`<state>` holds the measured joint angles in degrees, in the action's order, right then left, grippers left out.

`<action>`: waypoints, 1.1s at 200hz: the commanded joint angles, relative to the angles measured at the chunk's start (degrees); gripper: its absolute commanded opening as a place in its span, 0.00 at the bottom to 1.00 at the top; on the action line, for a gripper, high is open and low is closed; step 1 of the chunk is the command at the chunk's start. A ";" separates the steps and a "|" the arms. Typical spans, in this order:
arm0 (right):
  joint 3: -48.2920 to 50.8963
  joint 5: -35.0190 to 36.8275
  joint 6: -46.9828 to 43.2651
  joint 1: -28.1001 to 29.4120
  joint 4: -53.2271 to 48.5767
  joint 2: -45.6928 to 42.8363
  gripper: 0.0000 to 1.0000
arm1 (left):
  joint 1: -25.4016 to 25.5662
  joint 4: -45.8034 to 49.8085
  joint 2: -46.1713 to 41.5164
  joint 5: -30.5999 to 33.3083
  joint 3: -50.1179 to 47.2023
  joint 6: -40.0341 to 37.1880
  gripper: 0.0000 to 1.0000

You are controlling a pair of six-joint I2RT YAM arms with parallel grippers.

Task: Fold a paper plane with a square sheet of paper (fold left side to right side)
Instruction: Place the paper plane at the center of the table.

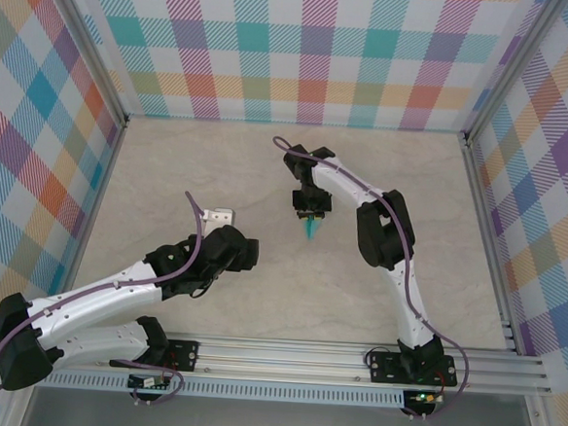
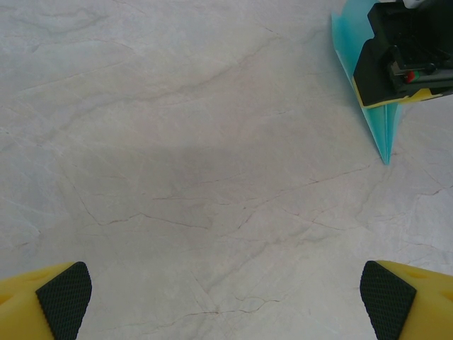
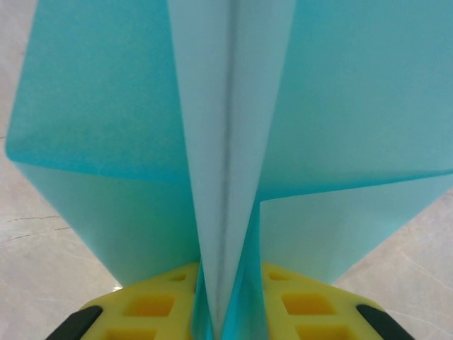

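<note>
Light turquoise paper plane [image 3: 106,106], yellow black-padded left gripper [image 2: 226,297], beige veined table [image 1: 219,169], pastel plaid walls [image 1: 315,49]

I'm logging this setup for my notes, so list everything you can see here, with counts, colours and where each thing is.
table: one, beige marbled, under everything
walls: three, pastel plaid, at left, back and right
rail: one, silver, along the near edge
paper plane: one, light turquoise, mid-table
left arm: one, white and black, folded low at near left
right arm: one, white and black, reaching to mid-table
left gripper: one, yellow with black pads, open over bare table
right gripper: one, yellow, around the plane's keel
</note>
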<state>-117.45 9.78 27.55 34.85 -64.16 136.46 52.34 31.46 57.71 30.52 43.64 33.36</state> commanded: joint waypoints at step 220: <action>42.47 7.09 -11.58 -3.27 18.86 -54.99 0.93 | -33.53 -6.00 -1.74 -15.41 1.38 -4.73 1.00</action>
<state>-85.54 13.26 19.81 35.48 -54.72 90.67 25.82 29.71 58.48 17.17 44.95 31.38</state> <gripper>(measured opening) 0.851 0.999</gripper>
